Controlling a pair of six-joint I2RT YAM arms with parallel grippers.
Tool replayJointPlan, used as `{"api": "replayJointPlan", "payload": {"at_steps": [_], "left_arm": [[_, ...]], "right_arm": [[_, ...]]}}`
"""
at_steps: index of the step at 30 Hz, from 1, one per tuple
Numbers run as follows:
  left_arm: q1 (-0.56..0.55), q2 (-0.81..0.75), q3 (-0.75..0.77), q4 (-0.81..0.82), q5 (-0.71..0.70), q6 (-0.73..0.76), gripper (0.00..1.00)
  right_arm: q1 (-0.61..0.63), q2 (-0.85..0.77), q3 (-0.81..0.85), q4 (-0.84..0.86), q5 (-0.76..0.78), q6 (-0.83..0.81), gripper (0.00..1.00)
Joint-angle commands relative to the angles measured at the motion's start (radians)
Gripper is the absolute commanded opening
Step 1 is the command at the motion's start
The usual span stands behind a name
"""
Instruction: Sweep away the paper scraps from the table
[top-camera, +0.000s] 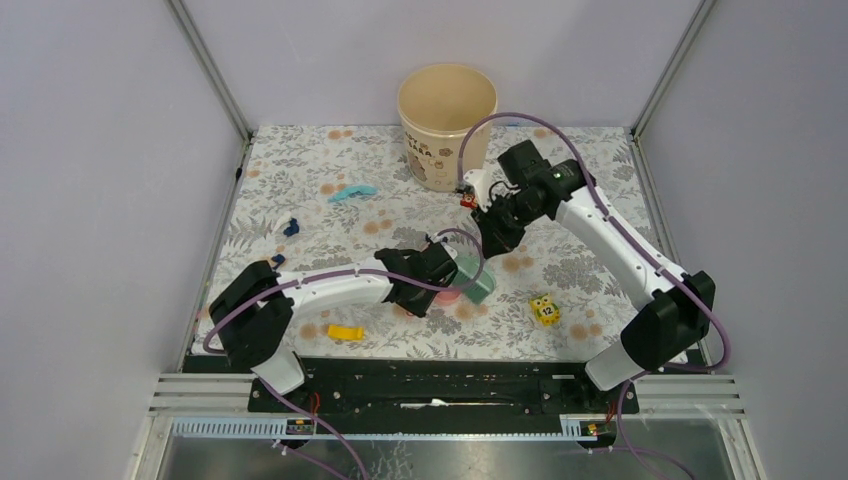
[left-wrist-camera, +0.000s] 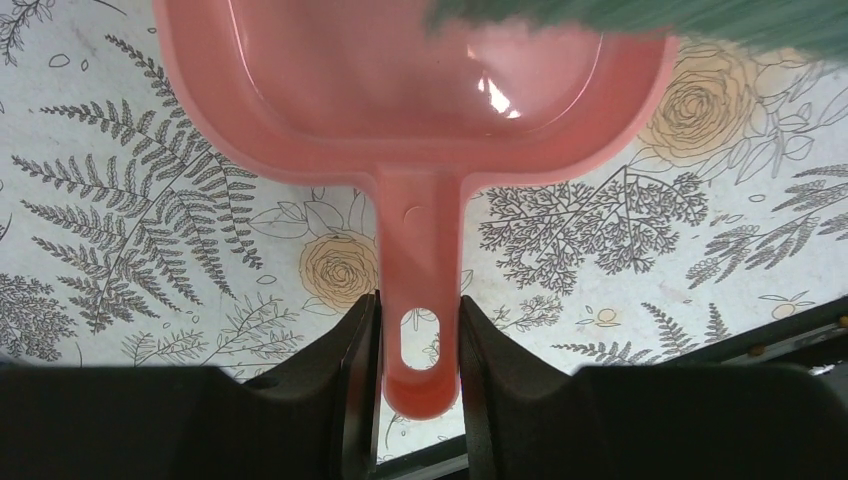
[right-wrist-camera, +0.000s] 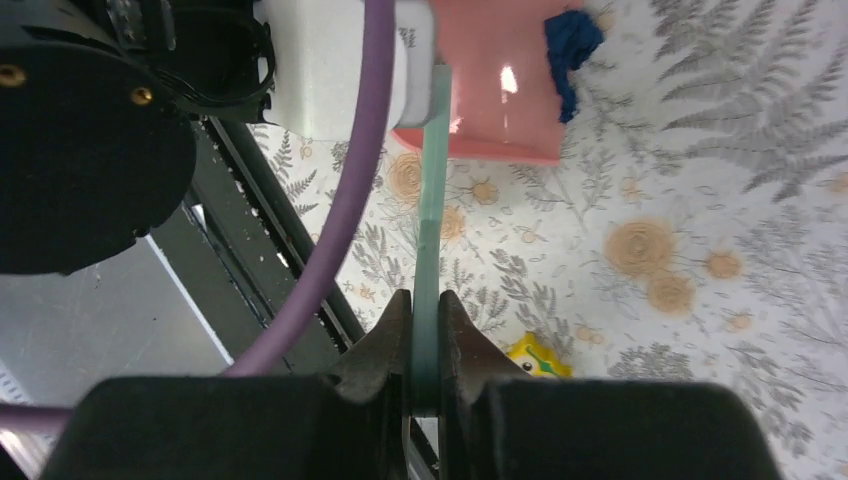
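Table (top-camera: 300, 160) from above: navy paper scraps (top-camera: 291, 227) lie near its left edge, a light-blue strip (top-camera: 352, 192) farther back; both arms meet mid-table

Left wrist: left gripper (left-wrist-camera: 418, 320) fingers pinch the handle of the pink dustpan (left-wrist-camera: 400, 90)

Right wrist: right gripper (right-wrist-camera: 426, 305) fingers pinch the thin handle of the green brush (right-wrist-camera: 432, 200); one navy scrap (right-wrist-camera: 572, 40) sits at the dustpan's edge, partly on the cloth

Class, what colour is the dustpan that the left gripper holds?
Pink; the dustpan shows best in the left wrist view.
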Motion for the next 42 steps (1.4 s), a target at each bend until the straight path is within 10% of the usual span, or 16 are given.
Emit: {"api": "replayJointPlan", "payload": {"at_steps": [1,24,42], "left_arm": [[-0.004,-0.053,0.030,0.032,-0.011,-0.008,0.00],[-0.005,-0.213,-0.047,-0.237,0.044,-0.126,0.00],[0.146,-0.014,0.087,-0.151,0.058,0.021,0.00]], "right_arm": [[-0.003,-0.032,0.166,-0.113,-0.068,-0.034,0.00],[0.055,0.337,0.342,0.204,0.620,-0.035,0.00],[0.132,0.331,0.308,0.010,-0.067,0.108,0.00]]}}
